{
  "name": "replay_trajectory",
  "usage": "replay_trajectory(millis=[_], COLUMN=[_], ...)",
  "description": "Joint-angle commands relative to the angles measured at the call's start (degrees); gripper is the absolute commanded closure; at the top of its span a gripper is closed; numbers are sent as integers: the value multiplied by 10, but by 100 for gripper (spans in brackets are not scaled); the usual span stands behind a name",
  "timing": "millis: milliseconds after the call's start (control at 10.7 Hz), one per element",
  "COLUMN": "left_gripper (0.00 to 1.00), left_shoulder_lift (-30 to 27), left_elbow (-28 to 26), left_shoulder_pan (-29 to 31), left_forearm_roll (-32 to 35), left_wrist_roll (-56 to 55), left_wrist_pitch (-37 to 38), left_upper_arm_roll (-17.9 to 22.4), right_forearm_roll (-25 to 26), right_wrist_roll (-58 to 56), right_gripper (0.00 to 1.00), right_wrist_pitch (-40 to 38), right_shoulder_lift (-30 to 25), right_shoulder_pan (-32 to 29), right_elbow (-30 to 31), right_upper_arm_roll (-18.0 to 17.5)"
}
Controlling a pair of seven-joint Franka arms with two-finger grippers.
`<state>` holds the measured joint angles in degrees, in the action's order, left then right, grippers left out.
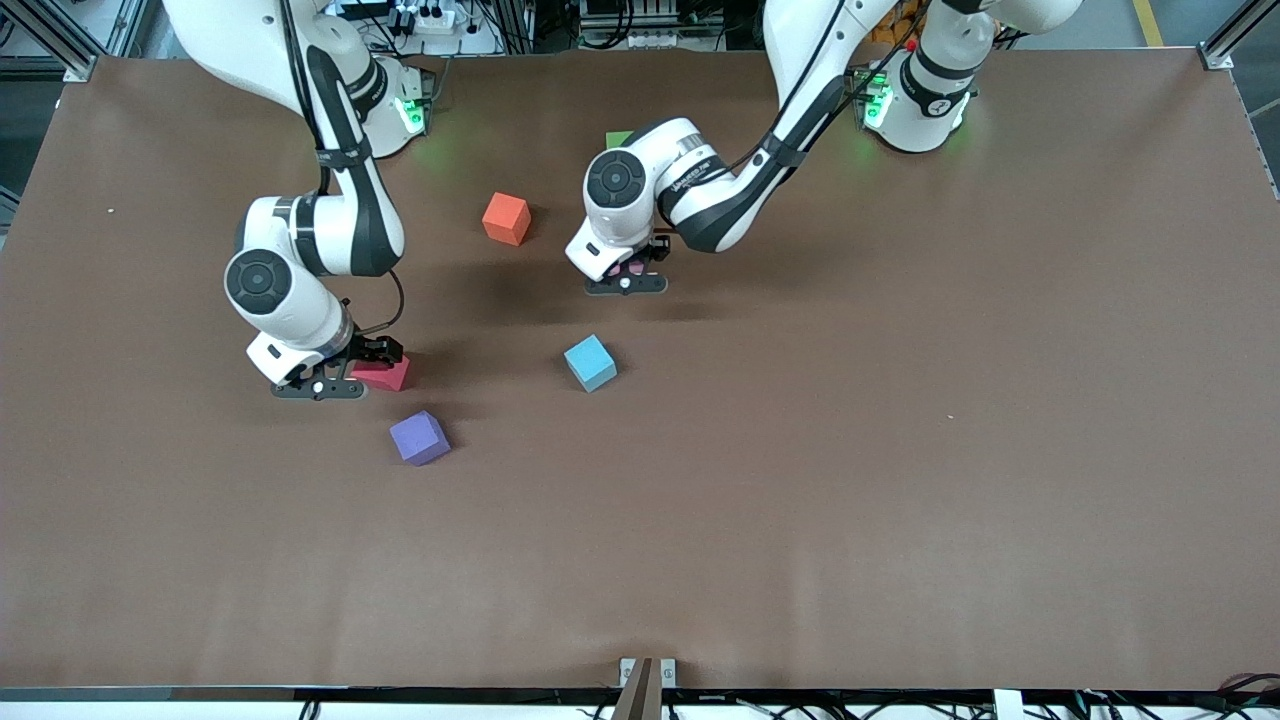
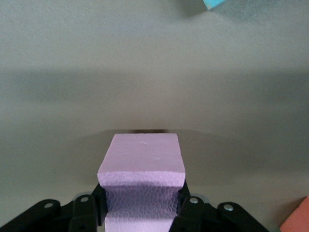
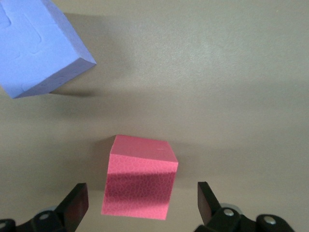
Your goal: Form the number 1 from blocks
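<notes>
My left gripper [image 1: 627,281] is shut on a light pink block [image 1: 634,267], low at the table's middle; in the left wrist view the pink block [image 2: 141,162] fills the left gripper [image 2: 141,203]. My right gripper [image 1: 322,386] stands open above the red block [image 1: 386,374] on the table. In the right wrist view the red block [image 3: 140,179] lies between the spread fingers of the right gripper [image 3: 141,205], touching neither. The orange block [image 1: 506,218], blue block [image 1: 590,362] and purple block [image 1: 420,437] lie loose. One green block [image 1: 619,139] peeks out past the left arm. The other green and pink blocks are hidden.
The purple block [image 3: 38,43] lies close to the red one, nearer the front camera. A blue corner [image 2: 217,4] and an orange corner [image 2: 297,220] show at the edges of the left wrist view. Brown table [image 1: 900,450] stretches bare toward the left arm's end.
</notes>
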<state>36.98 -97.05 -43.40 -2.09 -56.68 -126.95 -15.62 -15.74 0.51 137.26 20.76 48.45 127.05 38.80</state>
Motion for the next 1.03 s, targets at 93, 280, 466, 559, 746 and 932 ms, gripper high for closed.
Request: replay_trajectory(millis=[93,280,466,559,746,932], left_gripper=[100,100,100,100,100,90], left_shoulder_lift=[17,20,20,20,20,21], left_elbow=[14,13,13,13,10,7], left_shoulder_pan=[-25,-31,-32,-32,-32,-32], left_forearm_roll=[-14,-12,-10,-8,-6,-6], left_wrist_roll=[-22,-25,-31,-34,-34,-34], left_wrist_pitch=[-9,-13,-13,-13,-13,-11], left_upper_arm_roll=[9,9,9,9,9,9], right_forearm_roll=[-83,-83,-97,-116,-139,-140], right_wrist_roll=[-69,-69,-69,-69,-70,-70], right_gripper=[0,0,0,0,0,60], right_wrist_pitch=[8,20,27,28,28,31], right_shoulder_lift=[19,35,51,58,66,68], right_shoulder_pan=[-13,-13,-13,-13,-13,-13], right_elbow=[4,4,3,3,2,2], right_upper_arm_roll=[-3,-3,-4,-4,-13,-15])
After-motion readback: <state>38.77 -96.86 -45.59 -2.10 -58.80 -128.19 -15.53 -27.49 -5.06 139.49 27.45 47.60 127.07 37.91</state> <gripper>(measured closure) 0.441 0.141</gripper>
